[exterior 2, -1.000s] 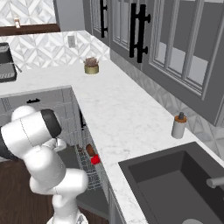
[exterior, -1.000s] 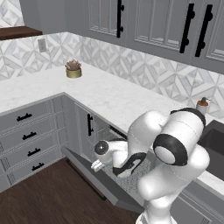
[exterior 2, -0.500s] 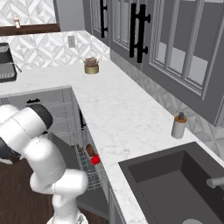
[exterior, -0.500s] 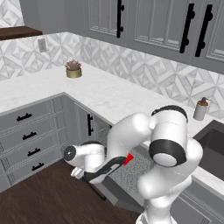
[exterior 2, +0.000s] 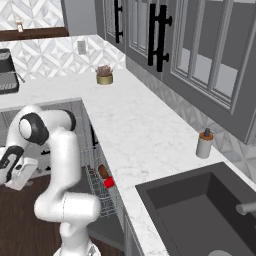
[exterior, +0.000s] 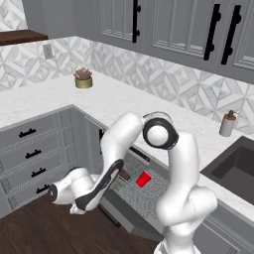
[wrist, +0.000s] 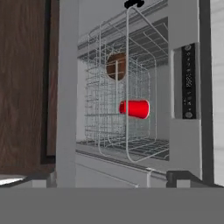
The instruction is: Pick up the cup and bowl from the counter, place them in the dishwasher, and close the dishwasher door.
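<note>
Sitting already in the grey wire rack (wrist: 131, 109) are the small red tapered plastic cup (wrist: 134, 109) and glossy dark brown bowl (wrist: 116, 66), so the wide-open, empty gripper (exterior: 79, 206) is hanging low by the grey drop-down dishwasher door (exterior: 130, 218), leaving only closing.

The white Franka Panda arm with dark joints (exterior: 163, 163) rose from its base at the lower right of the left base view, bent at a high elbow with a dark round joint, then swept down and to the left, its forearm sloping steeply. At its end the white hand carried the two-finger gripper (exterior: 53, 192), held low, well out from the arm's base and pointing sideways. In the right base view the arm stood as a thick white column, the elbow joint up at the left, and the gripper (exterior 2: 6, 172) hung low at the left edge. The jaws stood wide apart, with nothing between them.
</note>
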